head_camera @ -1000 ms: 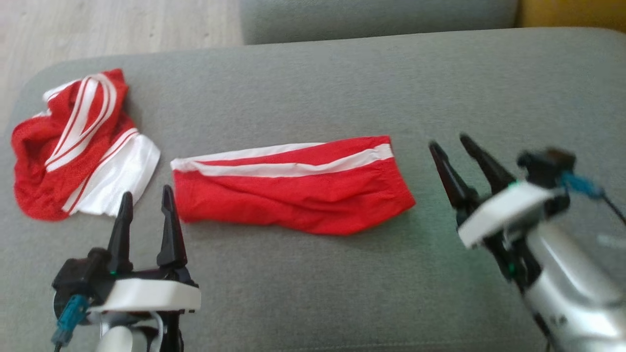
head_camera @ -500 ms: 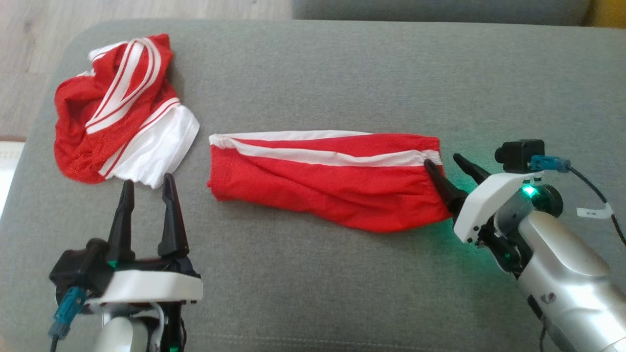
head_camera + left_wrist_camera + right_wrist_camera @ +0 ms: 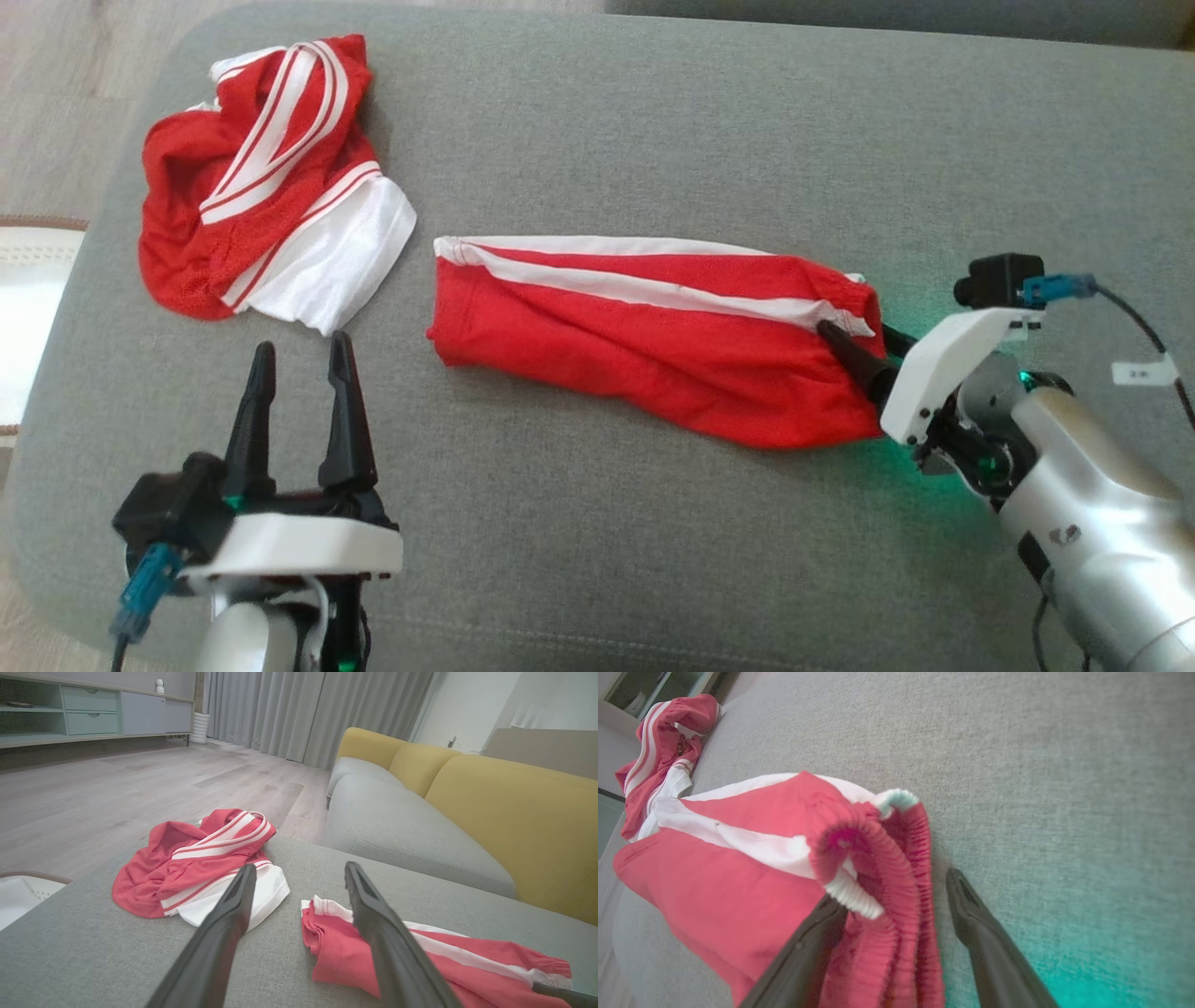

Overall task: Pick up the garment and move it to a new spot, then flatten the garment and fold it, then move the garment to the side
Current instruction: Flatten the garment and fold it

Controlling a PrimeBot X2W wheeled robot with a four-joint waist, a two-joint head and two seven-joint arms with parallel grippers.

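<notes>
Two red-and-white garments lie on the grey fabric cushion (image 3: 653, 140). Far left, a crumpled red mesh top with white stripes (image 3: 261, 177) is heaped near the cushion's corner. Just below it the left gripper (image 3: 302, 342) hovers over bare fabric, jaws spread wide, holding nothing. In the middle lie the red shorts with white side stripes (image 3: 653, 345), folded into a long band and rumpled along the lower edge, with a strip of cushion between them and the top. At their right end the right gripper (image 3: 854, 331) straddles the gathered elastic waistband (image 3: 878, 858), jaws apart and not pinching. One finger is against the cloth, the other on the cushion beside it.
</notes>
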